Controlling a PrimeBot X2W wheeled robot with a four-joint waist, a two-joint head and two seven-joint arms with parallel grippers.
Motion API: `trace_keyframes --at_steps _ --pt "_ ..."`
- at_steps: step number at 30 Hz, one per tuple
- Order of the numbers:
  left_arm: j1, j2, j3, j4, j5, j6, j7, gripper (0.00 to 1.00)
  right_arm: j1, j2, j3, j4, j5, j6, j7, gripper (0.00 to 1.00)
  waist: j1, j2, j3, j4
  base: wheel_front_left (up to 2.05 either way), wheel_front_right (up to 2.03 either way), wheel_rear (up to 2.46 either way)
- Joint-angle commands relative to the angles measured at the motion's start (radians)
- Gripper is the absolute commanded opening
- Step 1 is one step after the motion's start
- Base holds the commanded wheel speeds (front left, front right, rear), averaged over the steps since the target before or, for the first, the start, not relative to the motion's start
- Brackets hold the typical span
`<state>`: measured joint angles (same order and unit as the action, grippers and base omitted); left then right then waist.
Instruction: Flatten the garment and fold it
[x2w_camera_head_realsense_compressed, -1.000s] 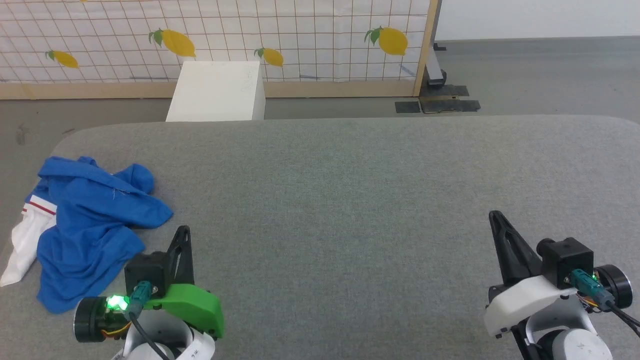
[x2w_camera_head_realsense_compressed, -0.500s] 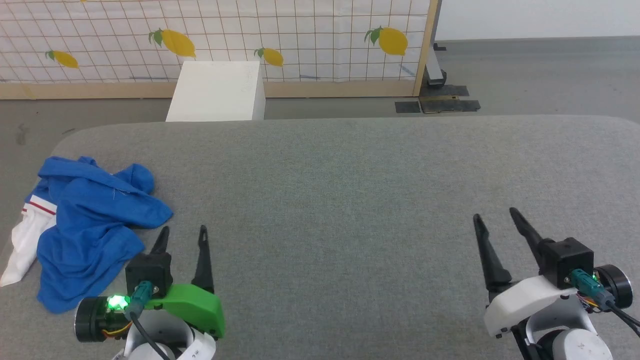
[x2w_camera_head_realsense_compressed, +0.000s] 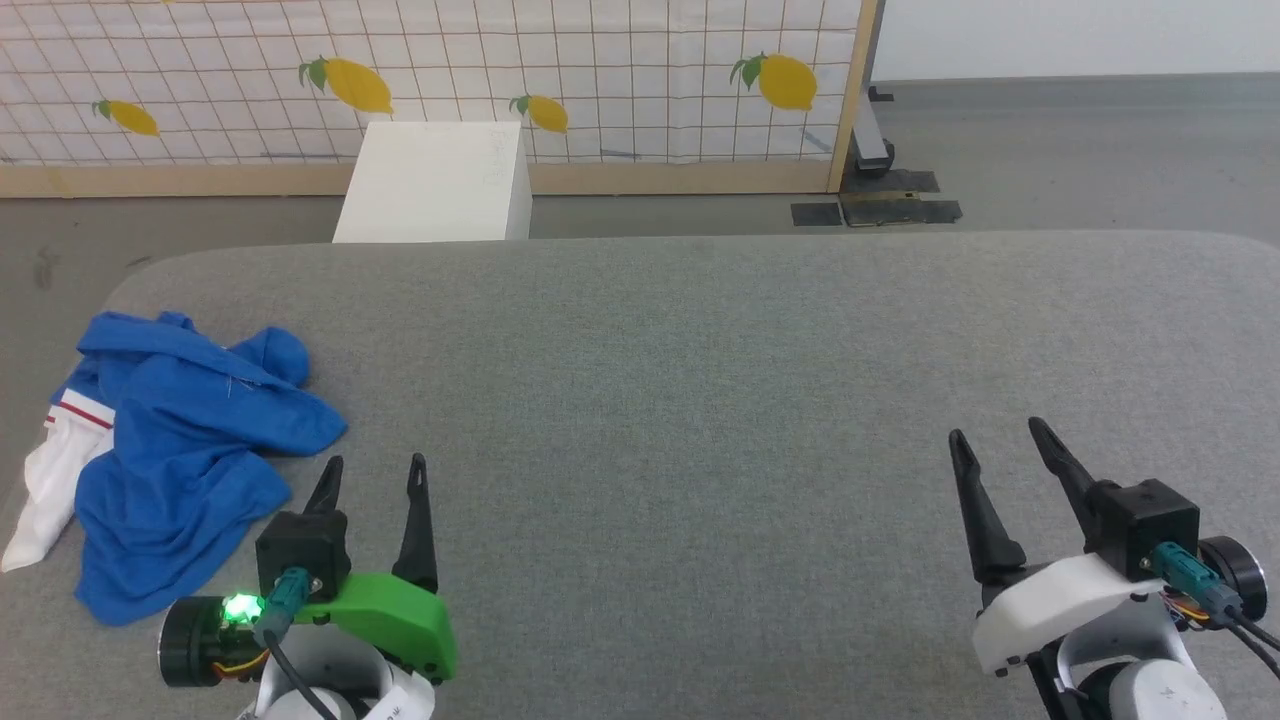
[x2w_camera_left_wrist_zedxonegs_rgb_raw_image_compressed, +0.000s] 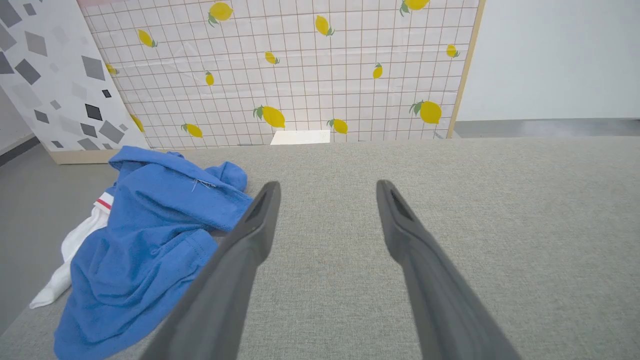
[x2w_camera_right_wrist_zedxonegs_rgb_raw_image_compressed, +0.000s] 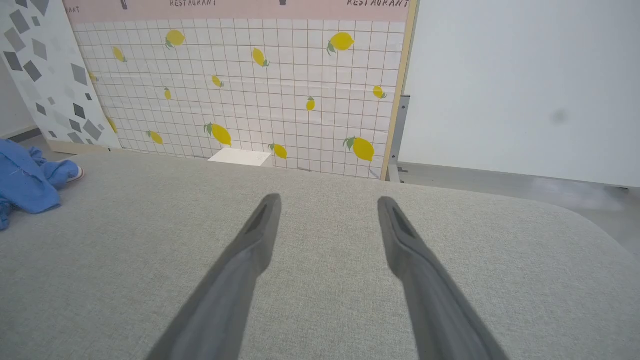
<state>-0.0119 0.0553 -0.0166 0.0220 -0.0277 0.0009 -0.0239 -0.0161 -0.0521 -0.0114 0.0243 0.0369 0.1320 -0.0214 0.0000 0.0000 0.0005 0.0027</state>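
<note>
Step in hand, as judged: the first reach for the garment (x2w_camera_head_realsense_compressed: 190, 440). Nothing is flattened yet.

Recommended approach:
- The left gripper (x2w_camera_head_realsense_compressed: 376, 461) is the nearer tool. It should swing to its own left and come down on an edge of the cloth, not on the middle of the heap, where several layers would be pinched together.
- The white sleeve (x2w_camera_head_realsense_compressed: 45, 490) and its striped trim (x2w_camera_head_realsense_compressed: 80, 410) mark a corner that can be identified. A hold there should let the heap open out when dragged.
- The cloth wants drawing towards the bare table (x2w_camera_head_realsense_compressed: 700, 380) ahead of and between the two pairs of fingers, since it lies close to the table's left rim with little room to spread.
- The right gripper (x2w_camera_head_realsense_compressed: 997, 431) should take a second corner only once the cloth is within its reach.

Fingers:
- Left gripper — fingers spread to a moderate gap, nothing between them, tips over bare table.
- Right gripper — the same: parted, nothing held, tips over bare table.

Location of the garment: crumpled, blue side outermost, to the left of the left gripper's fingers and somewhat ahead of their tips. Its nearest fold lies just beside the left-hand finger; no contact is evident. It is well apart from the right gripper's fingers, far off to their left.
</note>
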Motion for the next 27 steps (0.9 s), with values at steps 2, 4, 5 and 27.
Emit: trace_keyframes --at_steps 2,4,5,27 --pt "-0.001 -0.001 -0.004 0.007 -0.007 -0.003 -0.012 1.00 0.010 0.000 -0.007 0.007 0.014 0.000 -0.013 1.00 0.0000 0.0000 0.000 0.000 0.00 0.00 0.00" --pt "-0.001 -0.001 -0.006 0.010 -0.010 -0.003 -0.016 1.00 0.012 0.000 -0.011 0.010 0.019 0.000 -0.018 1.00 0.0000 0.0000 0.000 0.001 0.00 0.00 0.00" --pt "-0.001 -0.001 -0.006 0.012 -0.011 -0.004 -0.018 1.00 0.012 0.000 -0.014 0.011 0.020 0.000 -0.019 1.00 0.0000 0.0000 0.000 0.001 0.00 0.00 0.00" --pt "-0.003 -0.002 -0.018 0.048 -0.035 -0.009 -0.068 1.00 0.026 0.001 -0.058 0.034 0.051 0.000 -0.070 1.00 0.0000 0.0000 0.003 0.003 0.00 0.00 0.00"
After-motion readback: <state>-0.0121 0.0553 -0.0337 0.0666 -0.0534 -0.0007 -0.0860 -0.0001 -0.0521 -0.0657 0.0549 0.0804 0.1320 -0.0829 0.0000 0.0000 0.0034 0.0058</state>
